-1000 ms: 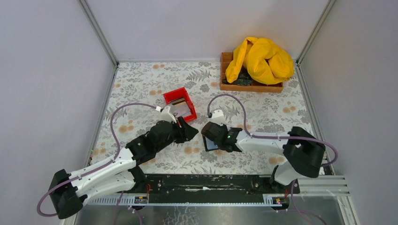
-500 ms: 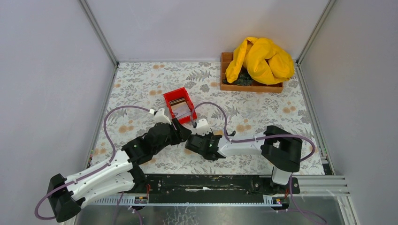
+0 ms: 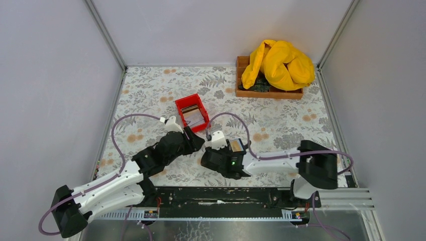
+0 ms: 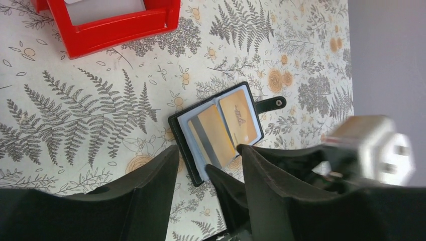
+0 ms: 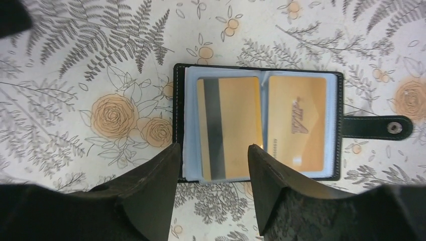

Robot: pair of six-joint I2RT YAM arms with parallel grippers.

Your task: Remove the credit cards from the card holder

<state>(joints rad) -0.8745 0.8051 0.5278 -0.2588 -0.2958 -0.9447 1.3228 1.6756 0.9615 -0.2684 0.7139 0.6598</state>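
Base rail (image 3: 221,196): black bar, both arms bolted on top.
Left arm (image 3: 113,183), off rail's left end: white shell links, black joint housings, small dark screw dots along white link.
Right arm (image 3: 274,161), above rail's right half: same white-and-black build, bulky black elbow block.
Purple cable (image 3: 135,115) loops along each arm, far side of rail.
White camera block (image 3: 171,123) on each wrist.
Green light (image 3: 232,162) glows on right wrist.
Left gripper (image 4: 207,150), right gripper (image 5: 213,146): matte black tapered fingers, rounded edges.
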